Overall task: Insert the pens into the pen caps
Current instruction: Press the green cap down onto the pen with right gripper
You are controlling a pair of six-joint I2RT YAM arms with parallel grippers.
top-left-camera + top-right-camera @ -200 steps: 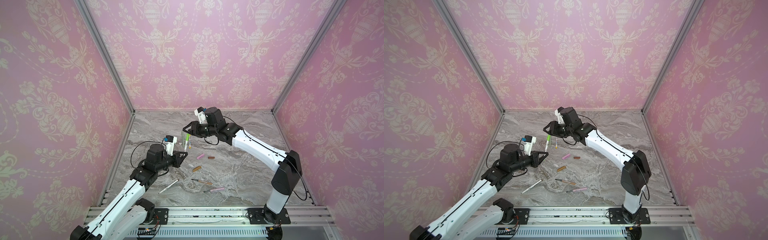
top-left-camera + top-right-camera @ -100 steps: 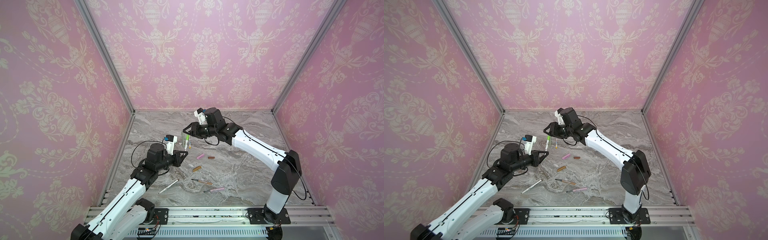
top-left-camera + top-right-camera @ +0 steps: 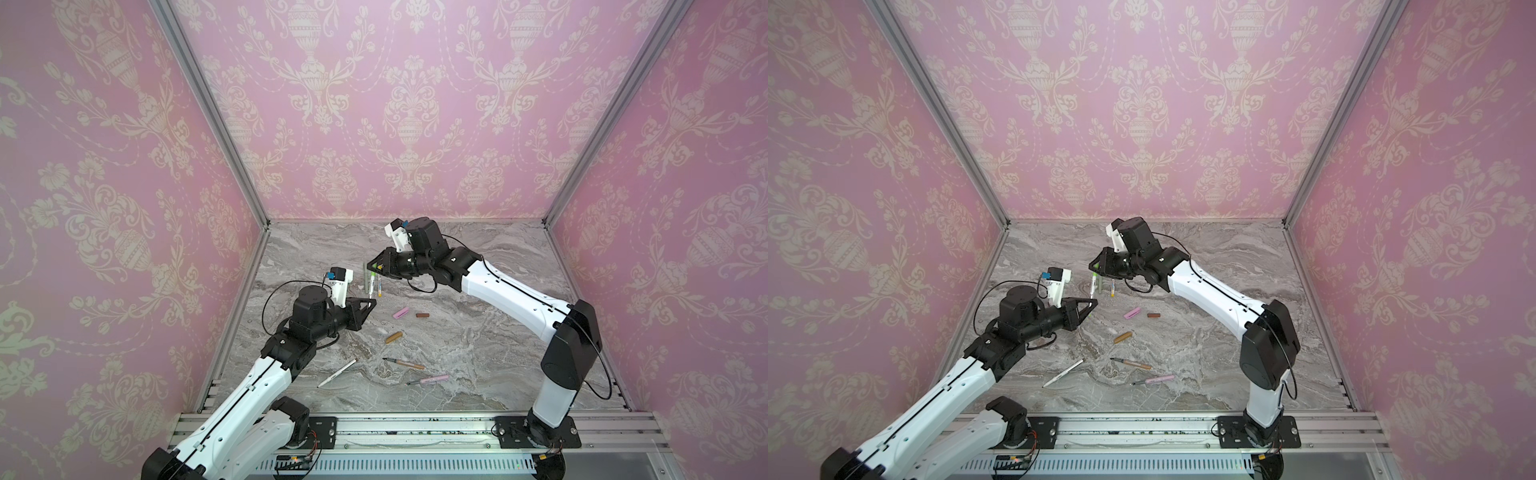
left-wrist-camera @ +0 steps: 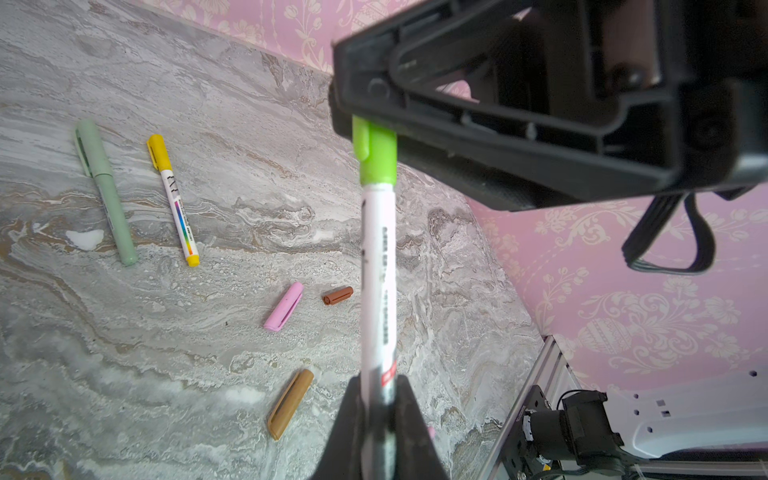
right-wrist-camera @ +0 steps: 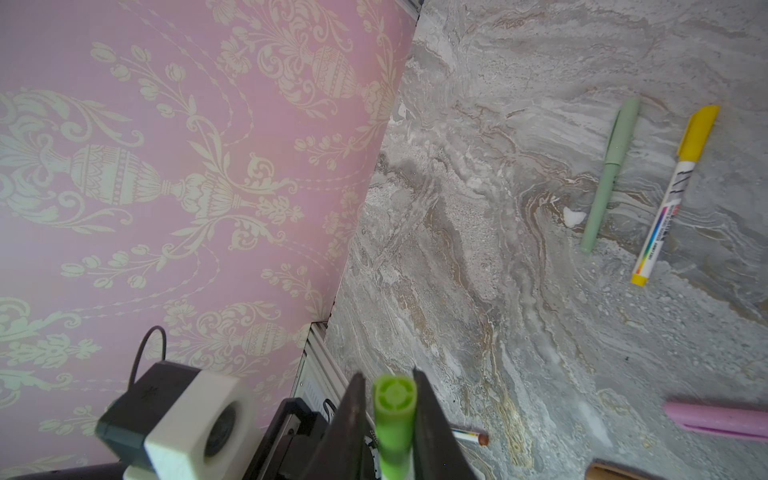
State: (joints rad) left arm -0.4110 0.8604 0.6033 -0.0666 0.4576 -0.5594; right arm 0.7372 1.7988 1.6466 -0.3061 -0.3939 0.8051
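Note:
My left gripper (image 4: 378, 382) is shut on the lower barrel of a white printed pen (image 4: 376, 270), held upright above the table (image 3: 478, 345). A lime green pen cap (image 4: 376, 158) sits on the pen's top end. My right gripper (image 5: 392, 382) is shut on that lime cap (image 5: 394, 399), one finger on each side. In both top views the two grippers (image 3: 372, 304) (image 3: 371, 266) meet near the back left. Loose on the table lie a pink cap (image 3: 401, 312), a dark brown cap (image 3: 422, 315) and a tan cap (image 3: 393, 337).
A sage green capped pen (image 4: 106, 191) and a yellow-capped white pen (image 4: 174, 199) lie side by side under the grippers. Nearer the front lie an uncapped white pen (image 3: 337, 372), a tan pen (image 3: 405, 363) and a pink pen (image 3: 428, 379). Pink patterned walls enclose three sides.
My right gripper's jaws have closed in on the lime cap. Both arms have stayed nearly where they were, the left still holding the white pen.

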